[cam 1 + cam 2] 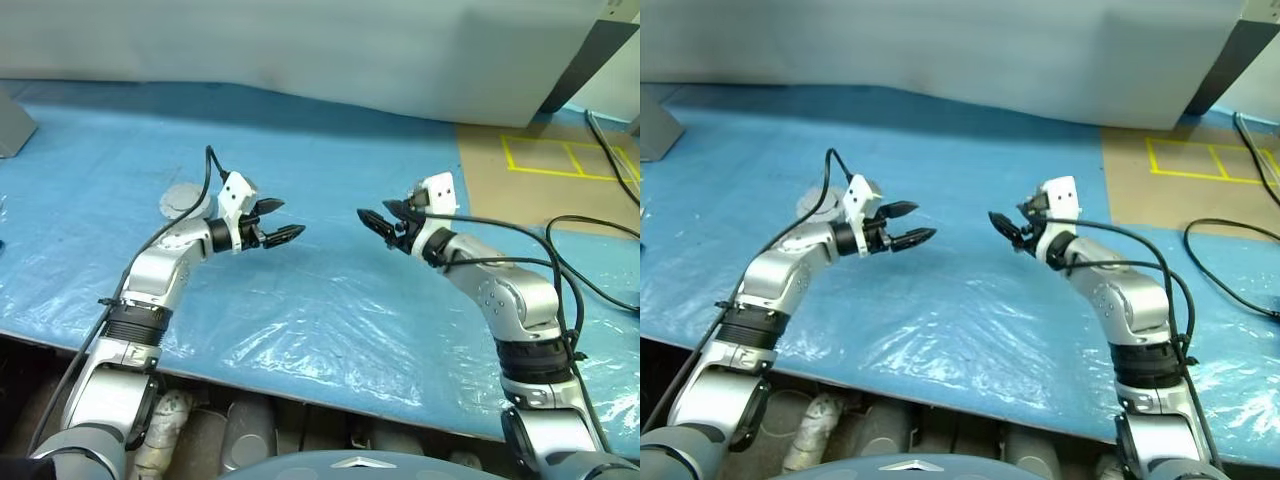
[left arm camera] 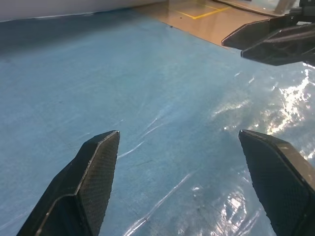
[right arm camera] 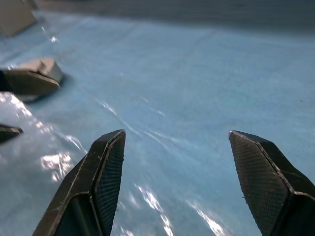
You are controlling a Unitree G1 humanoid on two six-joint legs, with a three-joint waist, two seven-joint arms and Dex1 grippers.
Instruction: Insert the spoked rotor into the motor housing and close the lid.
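Where the left forearm crosses the blue sheet (image 1: 330,180), partly hidden: round silver-grey disc (image 1: 180,200), flat on the sheet, too covered to tell lid from housing. Left gripper (image 1: 278,221): fingers spread, nothing between, held above the sheet. Right gripper (image 1: 385,218): fingers spread, empty, tips facing the left gripper, apart.
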